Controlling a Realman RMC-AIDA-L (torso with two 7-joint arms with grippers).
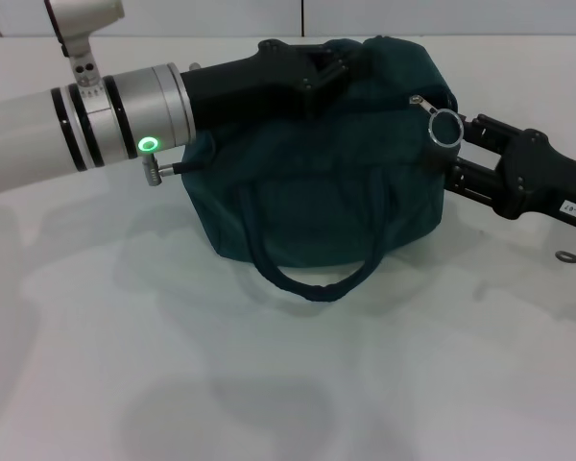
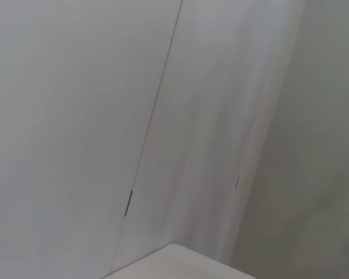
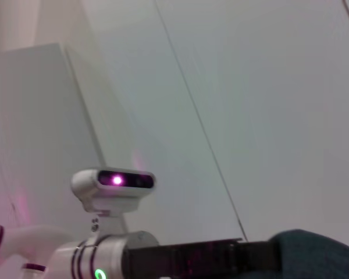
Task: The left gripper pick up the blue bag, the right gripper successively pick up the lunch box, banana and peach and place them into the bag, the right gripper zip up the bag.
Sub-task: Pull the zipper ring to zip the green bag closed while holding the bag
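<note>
The blue bag [image 1: 317,192] sits on the white table [image 1: 269,384], its handle loop hanging down the front. My left gripper [image 1: 341,67] reaches across from the left and is shut on the bag's top edge, where the fabric stands up. My right gripper [image 1: 451,154] is at the bag's right end, its two fingers apart and their tips against the fabric. A silver zipper ring [image 1: 444,128] lies by its upper finger. The bag's corner also shows in the right wrist view [image 3: 314,250]. The lunch box, banana and peach are out of view.
The left arm's silver wrist with a green light [image 1: 149,145] hangs over the table's left part. The left wrist view shows only wall and a table corner [image 2: 174,264]. The right wrist view shows the robot's left wrist camera [image 3: 113,186].
</note>
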